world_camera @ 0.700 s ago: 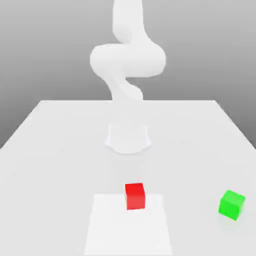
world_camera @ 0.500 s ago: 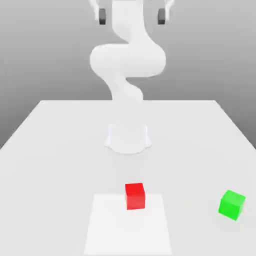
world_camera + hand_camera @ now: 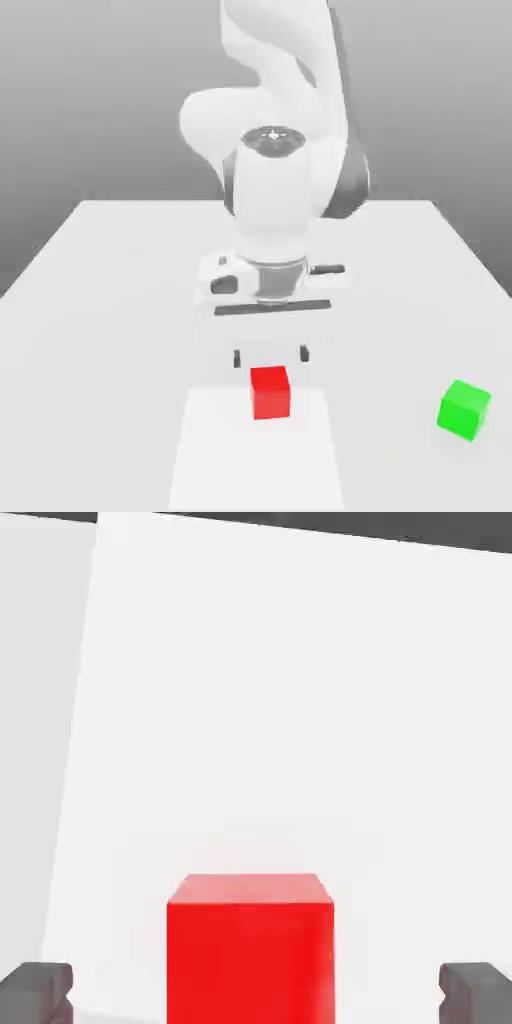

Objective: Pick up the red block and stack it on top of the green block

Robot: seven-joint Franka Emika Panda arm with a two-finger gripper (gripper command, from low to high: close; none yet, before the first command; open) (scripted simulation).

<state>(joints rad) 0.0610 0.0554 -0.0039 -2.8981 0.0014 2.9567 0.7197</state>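
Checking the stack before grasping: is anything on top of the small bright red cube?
Nothing rests on the small bright red cube; its top face is bare. The open gripper hangs just above it. The small bright green cube sits apart on the white table.

Frame edge crops red block (image 3: 250, 952) and fingertips (image 3: 38, 990).
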